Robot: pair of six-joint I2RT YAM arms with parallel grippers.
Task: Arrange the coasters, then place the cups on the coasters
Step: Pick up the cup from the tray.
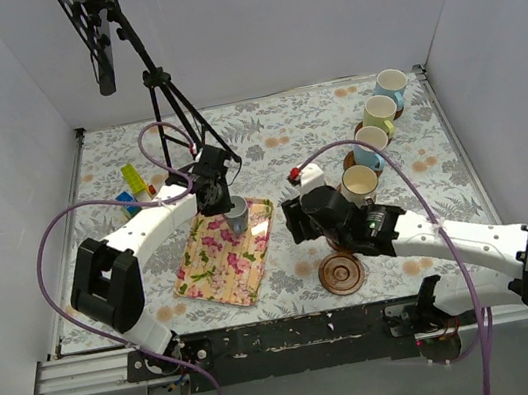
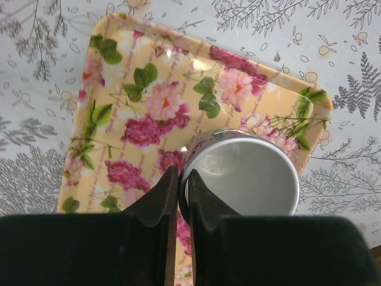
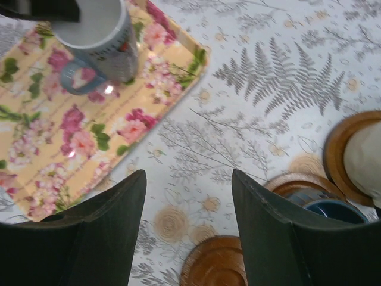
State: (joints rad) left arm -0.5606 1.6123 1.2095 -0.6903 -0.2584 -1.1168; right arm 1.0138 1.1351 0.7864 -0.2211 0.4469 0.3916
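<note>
A grey-white cup (image 1: pixel 237 214) (image 2: pixel 250 179) (image 3: pixel 101 36) with a blue handle stands on the floral mat (image 1: pixel 217 268) (image 2: pixel 119 119). My left gripper (image 1: pixel 216 203) (image 2: pixel 183 182) is shut on the cup's rim, one finger inside and one outside. My right gripper (image 1: pixel 290 221) (image 3: pixel 187 176) hangs open over bare tablecloth, just right of the mat. An empty coaster (image 1: pixel 342 274) (image 3: pixel 217 265) lies below it. Beside it, a dark navy cup (image 3: pixel 334 210) and a cream cup (image 1: pixel 358 183) (image 3: pixel 364 156) each sit on a coaster. Three more cups (image 1: pixel 379 113) on coasters line up towards the back right.
Colourful toy blocks (image 1: pixel 135 189) lie at the left, behind the left arm. A black tripod (image 1: pixel 170 100) stands at the back. White walls close in the table on three sides.
</note>
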